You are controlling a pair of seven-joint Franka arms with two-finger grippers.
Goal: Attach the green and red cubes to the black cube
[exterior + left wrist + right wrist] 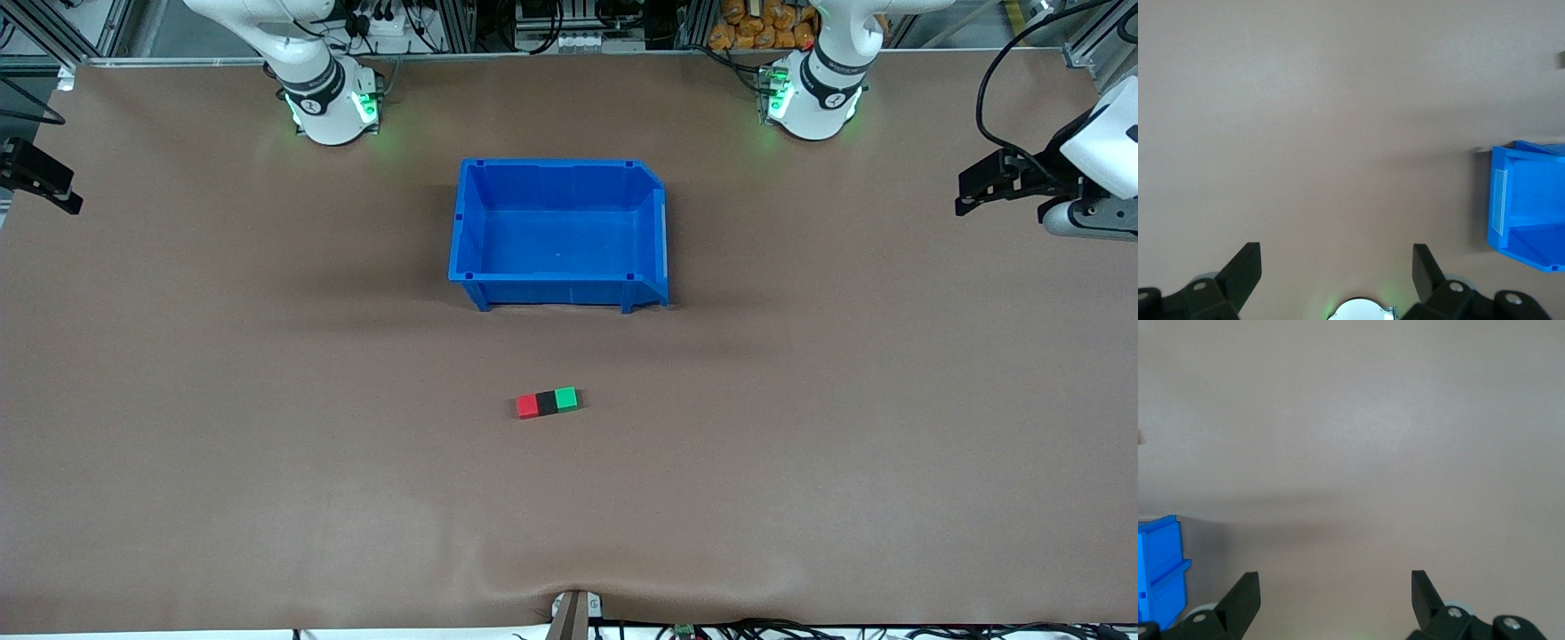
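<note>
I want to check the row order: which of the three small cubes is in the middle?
The black cube: it sits between the red cube and the green cube, touching both.

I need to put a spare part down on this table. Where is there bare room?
Bare table runs all around the red cube, black cube and green cube, joined in a row nearer the camera than the blue bin. Both ends are free under the open left gripper and right gripper.

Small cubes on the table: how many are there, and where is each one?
3, in one touching row nearer the front camera than the blue bin: red cube toward the right arm's end, black cube in the middle, green cube toward the left arm's end. The bin looks empty.
</note>
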